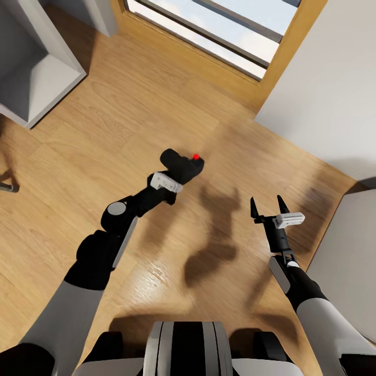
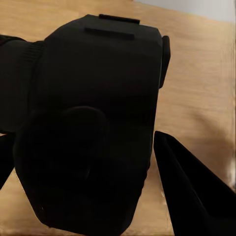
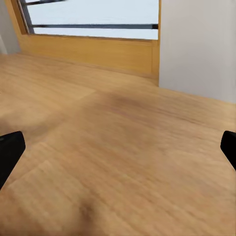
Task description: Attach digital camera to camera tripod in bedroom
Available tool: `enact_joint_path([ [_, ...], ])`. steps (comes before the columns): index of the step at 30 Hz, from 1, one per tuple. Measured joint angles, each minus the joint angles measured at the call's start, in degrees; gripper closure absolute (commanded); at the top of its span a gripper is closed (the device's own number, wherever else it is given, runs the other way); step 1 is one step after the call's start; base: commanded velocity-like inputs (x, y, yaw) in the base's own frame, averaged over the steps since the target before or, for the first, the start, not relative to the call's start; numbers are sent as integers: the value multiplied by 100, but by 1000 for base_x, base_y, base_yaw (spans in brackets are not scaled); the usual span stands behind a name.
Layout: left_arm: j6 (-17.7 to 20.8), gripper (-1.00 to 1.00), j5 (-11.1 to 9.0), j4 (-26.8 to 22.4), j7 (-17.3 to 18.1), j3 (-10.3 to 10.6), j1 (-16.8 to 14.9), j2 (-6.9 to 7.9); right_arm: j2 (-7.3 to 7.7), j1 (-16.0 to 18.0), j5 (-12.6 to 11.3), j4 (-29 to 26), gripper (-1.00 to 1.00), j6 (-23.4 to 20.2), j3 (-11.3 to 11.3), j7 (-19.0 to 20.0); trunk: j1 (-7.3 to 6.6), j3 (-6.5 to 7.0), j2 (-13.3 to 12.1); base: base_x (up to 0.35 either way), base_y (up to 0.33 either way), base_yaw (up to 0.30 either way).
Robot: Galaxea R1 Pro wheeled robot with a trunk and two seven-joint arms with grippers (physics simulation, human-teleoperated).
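The digital camera (image 1: 184, 165), a chunky black body with a red button on top, sits at the tip of the left gripper (image 1: 175, 175), held above the wood floor (image 1: 104, 130). In the left wrist view the digital camera (image 2: 93, 128) stands between the two dark fingers (image 2: 189, 189), one on each side of its body, so the left gripper is pinching it. Just behind the fingers a white bracket (image 1: 165, 182) marks the left wrist. The right gripper (image 1: 269, 204) hangs well apart from the camera, its two black fingers spread with bare floor between them; in the right wrist view the fingertips (image 3: 10, 152) stand at opposite edges with the floor (image 3: 118, 147) between. Beyond the right fingers run a wood-framed window (image 3: 93, 24) and a white wall (image 3: 196, 44). Past the camera, the same window (image 1: 209, 31) meets the floor, with a white open cabinet (image 1: 36, 83) off to the left arm's side and a grey panel (image 1: 344, 261) beside the right arm.
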State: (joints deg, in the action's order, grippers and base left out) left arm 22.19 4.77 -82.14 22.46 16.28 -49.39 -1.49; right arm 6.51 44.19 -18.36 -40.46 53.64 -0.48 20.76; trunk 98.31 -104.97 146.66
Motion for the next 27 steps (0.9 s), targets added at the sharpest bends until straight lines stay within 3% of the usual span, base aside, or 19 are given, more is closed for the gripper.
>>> enact_joint_path([
  [3,534,100,-15,-269,160,54,5,10,0,0,0,0,-100,0,0,0,0,0,0,0,0,0],
  [5,1019,100,-43,-541,556,94,6,15,0,0,0,0,-100,0,0,0,0,0,0,0,0,0],
  [6,1404,100,-141,-742,1166,110,5,18,0,0,0,0,-100,0,0,0,0,0,0,0,0,0],
  [7,1467,100,-103,-798,1363,109,4,19,0,0,0,0,-100,0,0,0,0,0,0,0,0,0],
  [10,1767,100,-183,-1034,2556,96,7,21,0,0,0,0,-100,0,0,0,0,0,0,0,0,0],
  [14,1771,100,-137,-1067,2768,90,10,28,0,0,0,0,-100,0,-3,0,0,0,0,0,0,0],
  [23,1779,100,-133,-1078,2843,86,9,36,0,0,0,0,-100,0,-4,0,0,0,0,0,0,0],
  [27,1781,100,-141,-1079,2848,82,10,37,0,0,0,0,-100,0,-1,0,-11,88,-5,0,0,0],
])
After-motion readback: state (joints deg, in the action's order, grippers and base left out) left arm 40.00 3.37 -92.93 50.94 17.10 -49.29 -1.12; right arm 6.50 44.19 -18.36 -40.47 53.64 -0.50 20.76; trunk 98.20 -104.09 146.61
